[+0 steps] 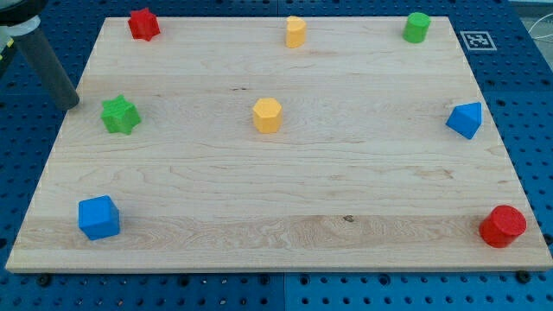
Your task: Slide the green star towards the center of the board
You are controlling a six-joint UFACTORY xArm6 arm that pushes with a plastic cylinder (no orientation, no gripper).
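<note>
The green star [120, 114] lies near the board's left edge, about mid-height in the camera view. My tip [73, 103] is just left of it and slightly higher, at the board's left edge, a short gap apart from the star. The rod rises from the tip toward the view's top left corner. A yellow hexagonal block [268, 114] sits near the board's center, well to the right of the star.
A red star [143, 23] is at the top left, a yellow block [295, 31] at top middle, a green cylinder [416, 27] at top right. A blue block [466, 119] is at the right edge, a red cylinder [503, 226] at bottom right, a blue cube [98, 217] at bottom left.
</note>
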